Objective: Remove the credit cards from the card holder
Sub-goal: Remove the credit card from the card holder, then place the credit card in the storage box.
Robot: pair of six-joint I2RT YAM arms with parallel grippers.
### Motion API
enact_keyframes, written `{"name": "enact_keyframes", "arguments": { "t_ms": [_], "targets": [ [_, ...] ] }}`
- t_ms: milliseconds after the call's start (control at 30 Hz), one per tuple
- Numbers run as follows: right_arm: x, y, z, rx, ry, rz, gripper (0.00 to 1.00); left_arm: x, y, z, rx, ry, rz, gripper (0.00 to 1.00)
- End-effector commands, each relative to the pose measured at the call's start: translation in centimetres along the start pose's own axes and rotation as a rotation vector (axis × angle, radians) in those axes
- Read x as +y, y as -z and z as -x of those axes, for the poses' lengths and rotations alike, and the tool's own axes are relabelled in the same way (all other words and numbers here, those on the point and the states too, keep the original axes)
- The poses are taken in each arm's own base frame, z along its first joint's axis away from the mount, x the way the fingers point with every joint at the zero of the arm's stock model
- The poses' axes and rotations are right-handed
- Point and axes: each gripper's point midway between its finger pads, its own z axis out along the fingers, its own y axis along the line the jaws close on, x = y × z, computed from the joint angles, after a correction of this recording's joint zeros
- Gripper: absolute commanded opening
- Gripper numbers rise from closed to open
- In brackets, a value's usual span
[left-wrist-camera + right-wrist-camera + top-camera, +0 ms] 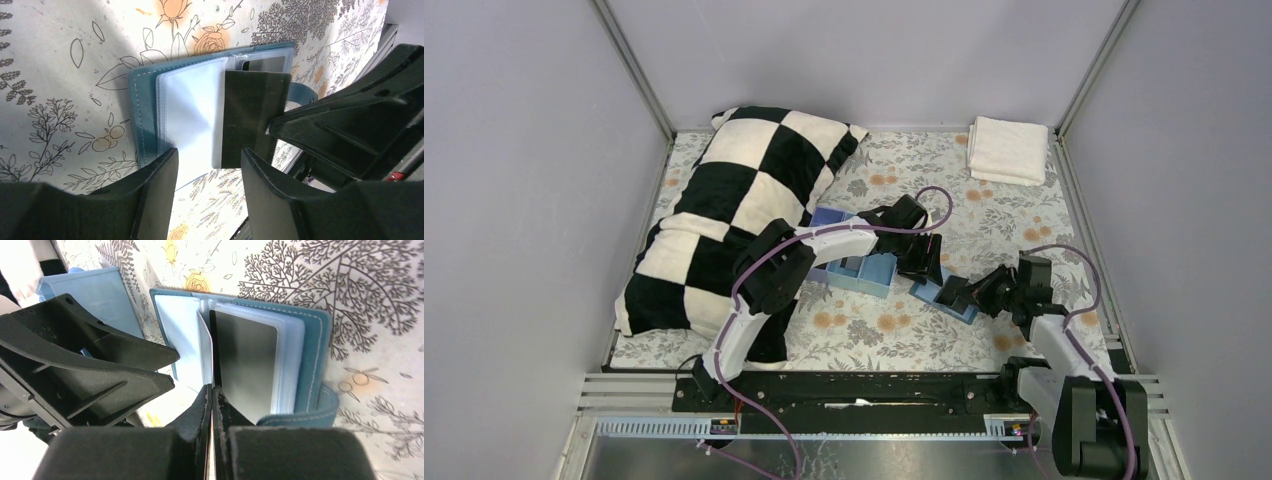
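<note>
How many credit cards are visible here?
2: a dark card on the open card holder, seemingly a second card tucked in above it. More may be hidden.

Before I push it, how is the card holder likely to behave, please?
The card holder looks soft and stitched, so probably floppy. Its clear sleeves fan loosely, so they may shift. Thin and flat: probably light, sliding rather than rolling.

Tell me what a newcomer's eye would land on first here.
A big black-and-white checkered pillow fills the left side. Right of the blue tray, an open blue card holder shows a dark credit card. The right gripper pinches that card, and the left gripper hangs open over it.
</note>
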Motion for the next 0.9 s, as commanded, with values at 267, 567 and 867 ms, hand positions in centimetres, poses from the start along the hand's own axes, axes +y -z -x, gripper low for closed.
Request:
{"name": "enact_keyframes", "arguments": {
  "t_ms": [267, 567, 867],
  "targets": [
    [1.9, 5.0, 3.1, -0.171, 0.137, -0.110, 0.00, -5.5, 5.3, 3.2, -0.122, -0.111, -0.052, 0.54],
    [7.2, 5.7, 3.4, -0.159, 0.263, 0.113, 0.00, -12.0, 11.1, 4.1, -0.157, -0.203, -0.285, 0.60],
    [15.1, 7.9, 1.0, -0.051, 0.306, 0.597, 0.00, -11.4, 16.4, 4.2, -0.150, -0.190, -0.440, 0.63]
  ]
}}
